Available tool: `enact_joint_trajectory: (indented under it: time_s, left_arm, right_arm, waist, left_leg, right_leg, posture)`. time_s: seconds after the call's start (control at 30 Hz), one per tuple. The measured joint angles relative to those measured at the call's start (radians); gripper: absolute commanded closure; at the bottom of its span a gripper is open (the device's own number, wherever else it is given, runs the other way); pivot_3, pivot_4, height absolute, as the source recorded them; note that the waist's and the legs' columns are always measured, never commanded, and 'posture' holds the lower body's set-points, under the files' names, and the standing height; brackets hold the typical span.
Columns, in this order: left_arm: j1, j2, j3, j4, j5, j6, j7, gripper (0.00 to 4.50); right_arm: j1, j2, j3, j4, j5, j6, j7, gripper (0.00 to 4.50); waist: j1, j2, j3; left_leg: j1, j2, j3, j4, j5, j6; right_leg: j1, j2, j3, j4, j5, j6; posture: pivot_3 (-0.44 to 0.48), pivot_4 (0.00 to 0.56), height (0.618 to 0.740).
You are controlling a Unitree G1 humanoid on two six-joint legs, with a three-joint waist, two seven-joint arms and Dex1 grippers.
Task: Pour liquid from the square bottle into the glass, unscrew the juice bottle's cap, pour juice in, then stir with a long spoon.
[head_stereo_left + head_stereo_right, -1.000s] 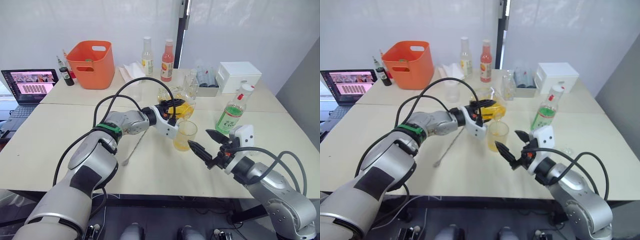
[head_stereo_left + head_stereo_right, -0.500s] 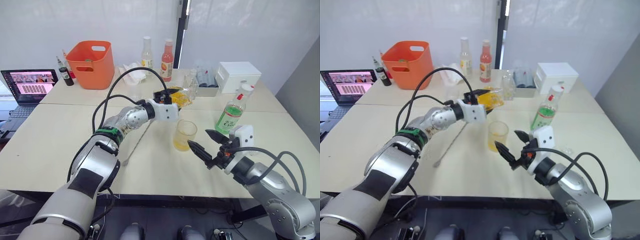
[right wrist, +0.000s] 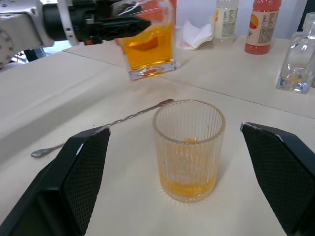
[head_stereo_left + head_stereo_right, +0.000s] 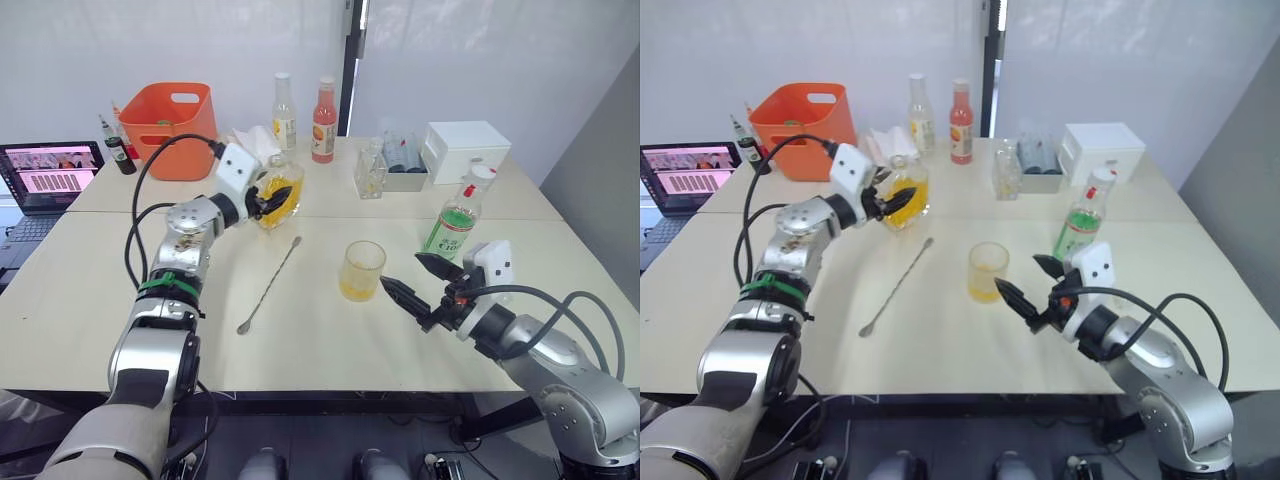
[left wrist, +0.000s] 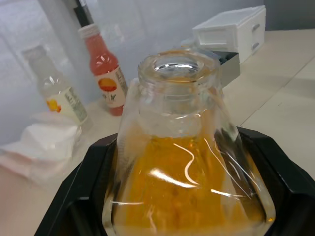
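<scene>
My left gripper [image 4: 270, 200] is shut on the square bottle [image 4: 287, 188], which is upright at the back left with its base above the tabletop. It holds orange-yellow liquid and its neck [image 5: 178, 73] is unstoppered. The glass [image 4: 361, 270] stands mid-table with a little orange liquid in the bottom. My right gripper [image 4: 402, 273] is open just right of the glass, its fingers pointing at it without touching. The green juice bottle [image 4: 455, 222] stands behind that gripper with its white cap [image 4: 482, 178] on. The long spoon [image 4: 270, 284] lies flat between the square bottle and the glass.
An orange basket [image 4: 178, 118] and a laptop [image 4: 45, 170] sit at the far left. A pale yellow bottle [image 4: 284, 100], a red-orange bottle [image 4: 323, 107], a small clear bottle [image 4: 370, 172], crumpled tissue [image 4: 245, 145] and a white box [image 4: 465, 150] line the back.
My left arm swung the square bottle from its tilt over the glass to the back left and brought it upright. The right gripper has stayed open beside the glass. The camera shifted slightly.
</scene>
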Motion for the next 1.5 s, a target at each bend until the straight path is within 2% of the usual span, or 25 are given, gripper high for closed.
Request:
enact_joint_trajectory:
  time_s: [0.1, 0.23, 0.47, 0.57, 0.87, 1.03, 1.3, 1.33, 1.43, 1.5]
  left_arm:
    - [0.132, 0.04, 0.043, -0.198, -0.051, 0.18, 0.016, 1.71]
    - [0.253, 0.071, 0.096, -0.373, -0.116, 0.368, 0.047, 1.71]
    - [0.367, 0.071, 0.176, -0.55, -0.185, 0.497, 0.142, 1.71]
    - [0.388, 0.041, 0.206, -0.564, -0.2, 0.502, 0.203, 1.71]
    - [0.393, -0.036, 0.202, -0.556, -0.16, 0.428, 0.377, 1.71]
    - [0.381, -0.05, 0.176, -0.55, -0.138, 0.423, 0.445, 1.71]
    - [0.291, -0.052, 0.145, -0.463, -0.108, 0.466, 0.526, 1.71]
    - [0.28, -0.052, 0.139, -0.453, -0.103, 0.471, 0.532, 0.91]
    - [0.275, -0.053, 0.136, -0.414, -0.086, 0.482, 0.55, 0.03]
    - [0.277, -0.06, 0.136, -0.38, -0.084, 0.488, 0.558, 0.03]
  right_arm:
    - [-0.013, -0.026, -0.012, 0.022, 0.0, 0.0, 0.029, 0.0]
    - [-0.013, -0.04, -0.02, 0.055, -0.001, 0.0, 0.054, 0.0]
    - [-0.002, -0.062, -0.048, 0.065, -0.002, 0.0, 0.076, 0.0]
    - [0.019, -0.068, -0.053, 0.066, -0.002, 0.0, 0.083, 0.0]
    - [0.02, -0.078, -0.064, 0.063, 0.003, 0.02, 0.084, 0.0]
    - [0.02, -0.078, -0.069, 0.056, 0.029, 0.038, 0.075, 0.0]
    - [0.022, -0.079, -0.086, 0.036, 0.038, 0.04, 0.053, 0.0]
    - [0.022, -0.079, -0.086, 0.035, 0.038, 0.04, 0.05, 0.0]
    - [0.022, -0.079, -0.086, 0.03, 0.038, 0.04, 0.042, 0.0]
    - [0.022, -0.079, -0.085, 0.03, 0.038, 0.04, 0.037, 0.0]
  waist:
    - [0.001, 0.0, 0.0]
    - [0.008, 0.0, 0.0]
    - [0.017, 0.0, 0.0]
    - [0.018, 0.0, 0.0]
    - [0.02, 0.0, 0.0]
    - [0.019, 0.0, 0.0]
    - [0.016, 0.0, -0.001]
    - [0.016, 0.0, -0.001]
    - [0.014, 0.0, -0.001]
    - [0.012, 0.0, -0.001]
  left_leg:
    - [0.0, 0.0, -0.001, 0.0, 0.0, 0.0]
    - [0.0, -0.001, -0.002, 0.001, 0.0, 0.0]
    - [0.0, 0.0, -0.002, 0.002, 0.0, 0.0]
    - [0.0, -0.001, -0.002, 0.002, 0.0, 0.0]
    - [0.003, 0.0, -0.001, 0.002, 0.0, -0.001]
    - [0.006, 0.0, 0.0, 0.002, 0.001, -0.001]
    - [0.011, 0.0, 0.001, 0.002, 0.001, -0.002]
    - [0.012, 0.0, 0.001, 0.002, 0.001, -0.002]
    - [0.012, 0.0, 0.002, 0.001, 0.001, -0.002]
    - [0.01, 0.0, 0.002, 0.001, 0.001, -0.002]
  right_leg:
    - [0.0, 0.0, 0.0, 0.0, 0.0, 0.0]
    - [0.001, -0.001, 0.0, 0.0, 0.0, 0.0]
    - [0.001, -0.001, 0.0, 0.0, 0.0, 0.0]
    - [0.001, -0.001, 0.0, 0.0, 0.0, 0.0]
    - [0.002, -0.001, 0.001, -0.001, 0.0, 0.0]
    - [0.004, 0.0, 0.002, -0.001, 0.0, 0.0]
    - [0.007, 0.0, 0.003, 0.0, 0.0, 0.0]
    - [0.008, 0.0, 0.003, 0.0, 0.0, 0.0]
    - [0.007, 0.0, 0.003, 0.0, 0.0, 0.0]
    - [0.005, 0.0, 0.003, 0.0, 0.0, 0.0]
  posture:
    - [0.0, 0.15, 0.715]
    - [0.0, 0.15, 0.715]
    - [0.0, 0.15, 0.715]
    - [0.0, 0.15, 0.715]
    - [0.0, 0.15, 0.715]
    - [0.0, 0.15, 0.715]
    - [0.0, 0.15, 0.715]
    - [0.0, 0.15, 0.715]
    - [0.0, 0.15, 0.715]
    - [0.0, 0.15, 0.715]
